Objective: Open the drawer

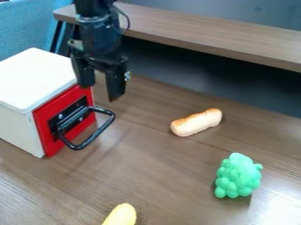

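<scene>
Rounded yellow toy (122,215), knobbly cluster (238,176), looped drawer handle (99,132)

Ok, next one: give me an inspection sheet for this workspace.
Surface: wood-grain table, glare lower right
Job's things: white box; red drawer front looks shut; black handle juts out
Clutter: bread roll, green grape bunch, yellow item at near edge
Gripper: open, empty, close to the handle
Cables: dark cable curving beside the arm
Surroundings: raised wooden ledge, blue fabric
</scene>
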Tool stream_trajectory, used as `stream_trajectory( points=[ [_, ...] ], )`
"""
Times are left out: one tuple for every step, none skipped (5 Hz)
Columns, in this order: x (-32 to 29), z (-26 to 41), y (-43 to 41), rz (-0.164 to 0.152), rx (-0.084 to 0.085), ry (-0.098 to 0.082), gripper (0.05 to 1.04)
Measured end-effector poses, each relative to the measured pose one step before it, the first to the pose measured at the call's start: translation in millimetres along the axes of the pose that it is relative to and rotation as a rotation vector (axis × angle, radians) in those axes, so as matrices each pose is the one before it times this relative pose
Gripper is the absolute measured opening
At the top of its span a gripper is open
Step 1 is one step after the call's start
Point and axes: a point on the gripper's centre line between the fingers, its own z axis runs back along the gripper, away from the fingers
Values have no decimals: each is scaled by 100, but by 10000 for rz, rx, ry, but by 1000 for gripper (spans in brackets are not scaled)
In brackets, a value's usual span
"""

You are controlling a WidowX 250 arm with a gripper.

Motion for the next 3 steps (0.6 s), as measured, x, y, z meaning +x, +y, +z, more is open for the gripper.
stream_trajectory(
  points=[
    [-84, -798, -93, 16, -74, 10, 999],
    [-293, -996, -83, 47, -21, 74, 999],
    [-330, -929, 116, 169, -42, 83, 999]
  ],
)
